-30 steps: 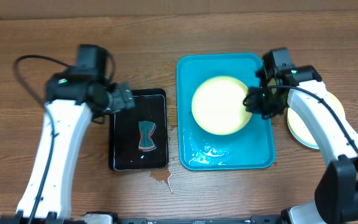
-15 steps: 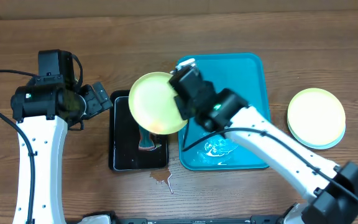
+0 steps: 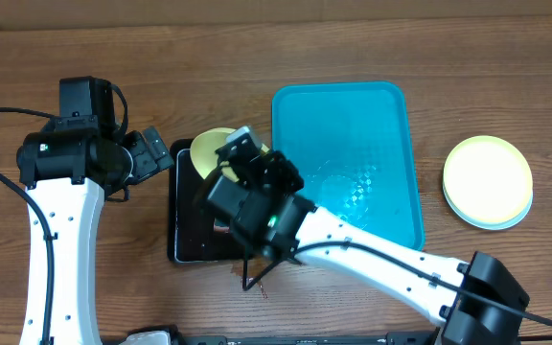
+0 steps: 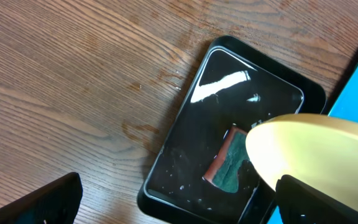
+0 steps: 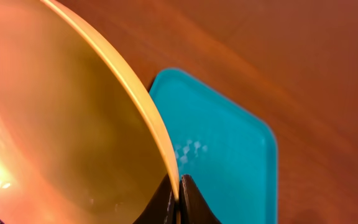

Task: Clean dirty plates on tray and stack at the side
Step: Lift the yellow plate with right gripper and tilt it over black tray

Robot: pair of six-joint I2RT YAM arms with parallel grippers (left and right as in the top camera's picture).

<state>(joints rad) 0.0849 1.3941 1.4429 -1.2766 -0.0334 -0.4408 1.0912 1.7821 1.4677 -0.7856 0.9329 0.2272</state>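
Right wrist view shows the right gripper (image 5: 178, 186) clenched on the thin rim of one plate (image 5: 61, 124), with the fingers pinching the edge from both sides. The plate stands tilted, almost on its edge. Seen from overhead, it hangs above the far end of the black tray (image 3: 185, 244), to the left of the turquoise tray (image 3: 353, 125), which has no plate on it now. Under the plate, in the black tray, lies a sponge (image 4: 229, 165), and its long axis follows the long side of that tray. The left gripper (image 3: 156, 153) is just beside the black tray on its left, jaws spread wide and holding nothing, so I judge this arm is the nearer one to the sponge. The plate is pale yellow with a lime rim. Its face glows orange in the wrist view, so I cannot tell if smears are there. Two more plates (image 3: 487, 180) are stacked at the right.
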